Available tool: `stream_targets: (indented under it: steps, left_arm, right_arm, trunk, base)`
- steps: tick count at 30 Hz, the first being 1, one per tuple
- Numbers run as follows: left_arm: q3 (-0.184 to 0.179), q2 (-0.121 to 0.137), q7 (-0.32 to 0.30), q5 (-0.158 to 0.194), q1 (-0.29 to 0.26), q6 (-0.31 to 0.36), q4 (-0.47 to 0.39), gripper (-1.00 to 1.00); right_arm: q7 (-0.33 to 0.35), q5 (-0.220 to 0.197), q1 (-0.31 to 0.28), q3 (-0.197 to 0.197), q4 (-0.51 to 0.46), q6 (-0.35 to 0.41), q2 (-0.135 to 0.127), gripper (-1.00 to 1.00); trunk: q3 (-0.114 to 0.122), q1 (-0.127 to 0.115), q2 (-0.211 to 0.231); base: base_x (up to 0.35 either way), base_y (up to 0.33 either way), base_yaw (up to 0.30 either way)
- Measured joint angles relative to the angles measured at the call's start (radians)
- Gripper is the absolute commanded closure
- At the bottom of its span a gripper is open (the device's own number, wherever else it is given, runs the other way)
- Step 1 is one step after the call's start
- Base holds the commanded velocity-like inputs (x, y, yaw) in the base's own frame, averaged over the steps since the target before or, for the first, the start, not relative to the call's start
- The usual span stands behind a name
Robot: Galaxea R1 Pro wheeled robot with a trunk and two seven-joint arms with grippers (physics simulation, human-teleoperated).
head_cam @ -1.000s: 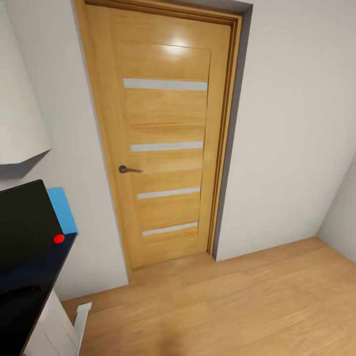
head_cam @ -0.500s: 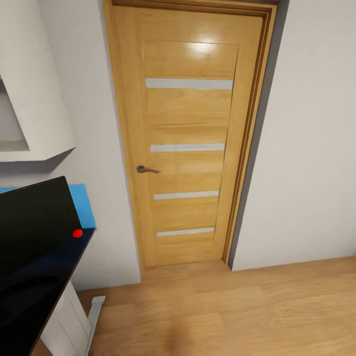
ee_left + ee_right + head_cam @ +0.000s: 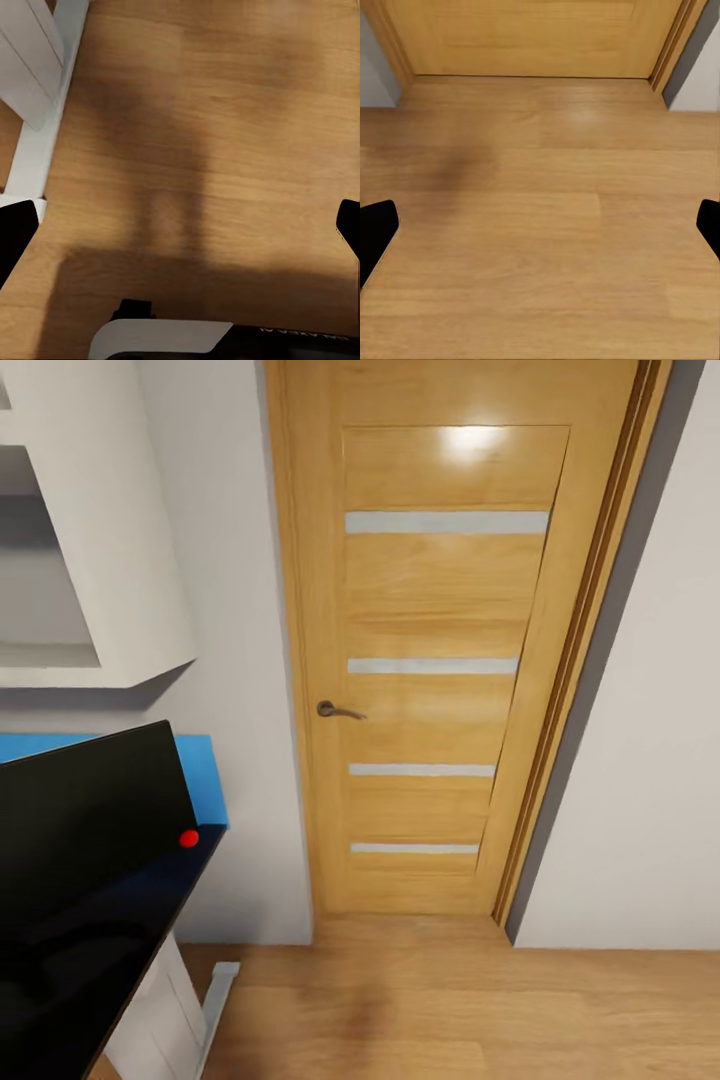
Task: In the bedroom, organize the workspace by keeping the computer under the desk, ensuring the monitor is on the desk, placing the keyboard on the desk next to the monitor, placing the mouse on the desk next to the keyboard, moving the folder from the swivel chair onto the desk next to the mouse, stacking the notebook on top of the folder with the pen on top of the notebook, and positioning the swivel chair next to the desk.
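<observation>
The monitor (image 3: 85, 830), a black flat screen with a red dot (image 3: 188, 838) at its lower corner, stands on the black desk (image 3: 140, 920) at the lower left of the head view. The desk's white pedestal leg (image 3: 150, 1015) reaches down to the floor, and its white foot (image 3: 45, 112) also appears in the left wrist view. My left gripper (image 3: 180, 232) hangs open above bare wood floor, its dark fingertips far apart. My right gripper (image 3: 540, 229) is open too, over floor in front of the door.
An oak door (image 3: 450, 660) with a dark handle (image 3: 335, 710) is shut straight ahead. A blue panel (image 3: 205, 775) runs along the wall behind the monitor, under a white wall shelf (image 3: 110, 560). Light wood floor (image 3: 450, 1010) lies between me and the door.
The camera has turned left and come closer: the door has slid right in the picture and more of the monitor, shelf and desk shows. Nothing in the room has moved.
</observation>
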Motion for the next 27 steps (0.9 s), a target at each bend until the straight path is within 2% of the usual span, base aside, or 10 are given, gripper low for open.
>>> stream_targets:
  steps: [7,16,18,23,27]
  left_arm:
    - [0.000,0.001,0.000,0.000,0.000,0.000,0.000,-1.00]
    - [0.000,0.000,0.000,0.000,0.000,-0.001,0.000,-1.00]
    - [0.000,0.000,0.000,0.000,0.000,-0.001,0.000,-1.00]
    - [0.000,0.000,0.000,0.000,0.000,-0.002,0.000,-1.00]
    - [0.000,0.001,0.000,0.000,0.000,-0.002,0.000,-1.00]
  right_arm:
    - [0.000,0.003,0.000,0.002,0.001,0.001,0.004,-1.00]
    - [0.001,0.005,0.000,0.005,0.017,0.001,0.005,-1.00]
    - [0.001,0.013,0.000,0.009,0.022,0.001,0.005,-1.00]
    - [0.000,0.073,0.000,0.018,0.028,0.001,0.005,-1.00]
    - [0.000,0.095,0.000,0.019,0.029,0.001,0.005,-1.00]
  trunk:
    - [0.000,0.000,0.000]
    - [0.000,0.001,0.000]
    - [0.000,0.001,0.000]
    - [0.000,0.001,0.000]
    - [0.000,0.001,0.000]
  base:
    - [0.145,-0.276,0.286]
    - [-0.175,-0.266,0.286]
    - [-0.246,-0.225,0.288]
    - [-0.254,-0.210,0.289]
    - [-0.246,-0.156,0.290]
